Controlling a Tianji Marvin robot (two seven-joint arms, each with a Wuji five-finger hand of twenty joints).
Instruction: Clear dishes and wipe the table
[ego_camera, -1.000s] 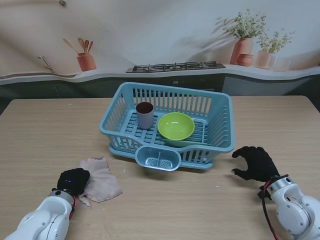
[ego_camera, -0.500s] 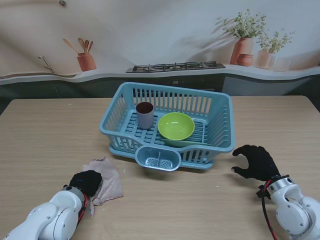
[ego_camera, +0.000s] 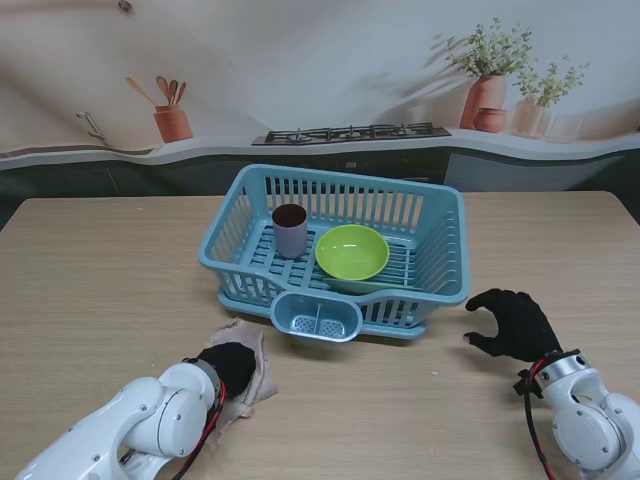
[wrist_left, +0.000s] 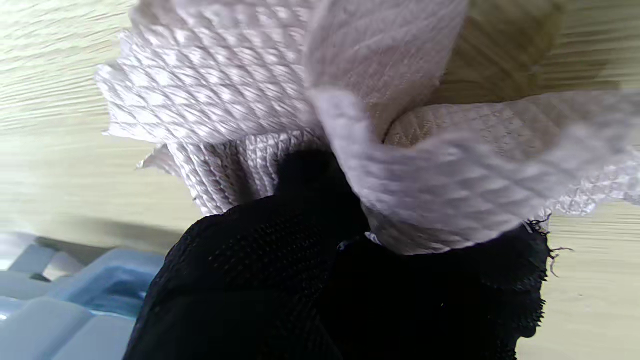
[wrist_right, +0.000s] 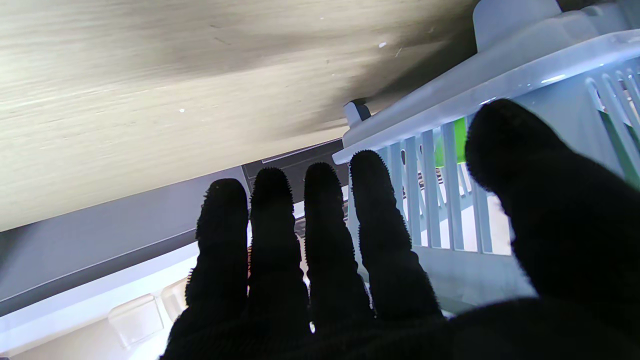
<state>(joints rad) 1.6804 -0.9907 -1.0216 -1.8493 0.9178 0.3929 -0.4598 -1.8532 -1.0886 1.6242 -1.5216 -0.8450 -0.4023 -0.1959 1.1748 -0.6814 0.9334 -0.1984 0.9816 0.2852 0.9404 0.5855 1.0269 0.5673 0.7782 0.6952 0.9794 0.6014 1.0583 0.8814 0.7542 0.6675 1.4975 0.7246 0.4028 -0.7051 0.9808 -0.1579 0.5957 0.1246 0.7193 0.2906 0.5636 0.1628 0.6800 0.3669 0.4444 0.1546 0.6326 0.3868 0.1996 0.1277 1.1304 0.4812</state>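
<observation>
**Cloth bunched under the left hand, dishes in the rack**

The pale cloth (ego_camera: 247, 362) lies crumpled on the wooden table (ego_camera: 90, 270), just in front of the blue dish rack (ego_camera: 340, 250) and nearer to me. The left hand (ego_camera: 228, 366) is closed on it, with folds rising over the black glove in the wrist view. Inside the rack stand a brown-rimmed cup (ego_camera: 290, 230) and a green bowl (ego_camera: 352, 252), side by side. The right hand (ego_camera: 512, 326) rests spread and holding nothing, just right of the rack.
</observation>
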